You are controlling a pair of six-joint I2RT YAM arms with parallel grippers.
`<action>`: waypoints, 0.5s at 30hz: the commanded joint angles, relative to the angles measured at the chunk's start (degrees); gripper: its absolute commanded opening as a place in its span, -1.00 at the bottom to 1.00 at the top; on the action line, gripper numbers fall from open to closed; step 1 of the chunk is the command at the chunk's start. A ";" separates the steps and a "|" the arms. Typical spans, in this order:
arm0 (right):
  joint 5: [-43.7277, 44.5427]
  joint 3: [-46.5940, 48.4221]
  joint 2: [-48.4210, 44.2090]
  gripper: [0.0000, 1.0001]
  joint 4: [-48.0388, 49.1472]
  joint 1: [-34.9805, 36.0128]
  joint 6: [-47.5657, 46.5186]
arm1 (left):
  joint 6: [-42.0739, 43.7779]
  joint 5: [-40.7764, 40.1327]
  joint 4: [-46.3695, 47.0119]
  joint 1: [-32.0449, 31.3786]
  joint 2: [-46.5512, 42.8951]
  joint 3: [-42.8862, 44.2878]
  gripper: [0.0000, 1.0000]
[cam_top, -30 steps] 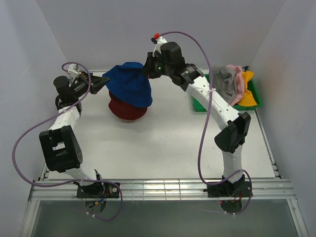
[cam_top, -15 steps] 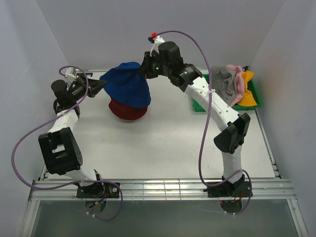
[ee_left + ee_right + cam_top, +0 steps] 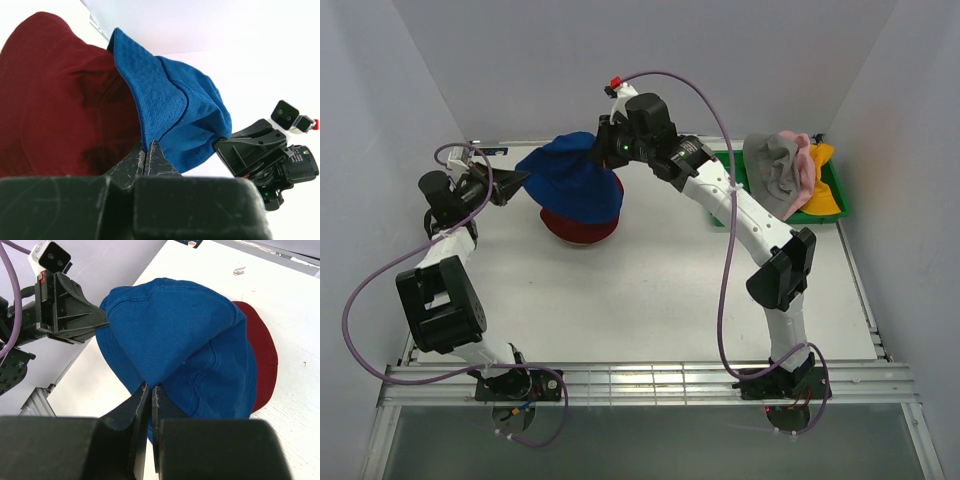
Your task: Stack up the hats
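Directly over the red hat [image 3: 578, 230], which lies on the table, the blue hat [image 3: 575, 180] is held, covering the far part of its crown but not yet settled squarely. The blue brim is taken at two opposite edges. The left gripper [image 3: 517, 180] is closed on the edge to the left of the red hat. The right gripper [image 3: 607, 152] is closed on a fold on the far side of the red hat (in both wrist views the jaws are pressed together with blue cloth between them).

The fabric is judged light, soft and floppy: it sags and creases between the two holds, so no shape can be relied upon once it is let go. No breakage is to be feared, but thin cloth may slip out of a shallow pinch or catch on a finger at release. The brim edge is judged the best place to be gripped, two opposite holds keeping the opening spread.

Well to the right of the red hat, a green tray [image 3: 720, 214] is seen. In it the grey hat [image 3: 770, 168], pink hat [image 3: 804, 172] and yellow hat [image 3: 826, 195] are bunched together, the grey one nearest the red hat and the yellow one farthest. Whether anything lies under them cannot be told.
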 commanded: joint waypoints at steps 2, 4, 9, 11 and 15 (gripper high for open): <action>0.37 2.62 1.32 -0.84 1.89 0.40 -1.39 | 0.24 0.68 0.90 0.58 0.59 -0.71 -1.00; 0.20 2.62 1.85 -0.84 1.80 0.58 -1.56 | 0.42 0.77 0.90 0.67 1.38 -0.97 -1.00; 0.46 2.36 2.12 -0.84 1.54 1.11 -2.44 | 1.30 1.29 0.90 1.11 2.96 -1.33 -1.00; 0.55 2.44 2.12 -0.81 1.63 1.19 -2.53 | 1.47 1.90 0.90 1.19 3.84 -1.50 -1.00; 0.64 2.36 2.12 -0.77 1.45 1.28 -2.80 | 2.18 2.17 0.90 1.28 4.72 -2.12 -1.00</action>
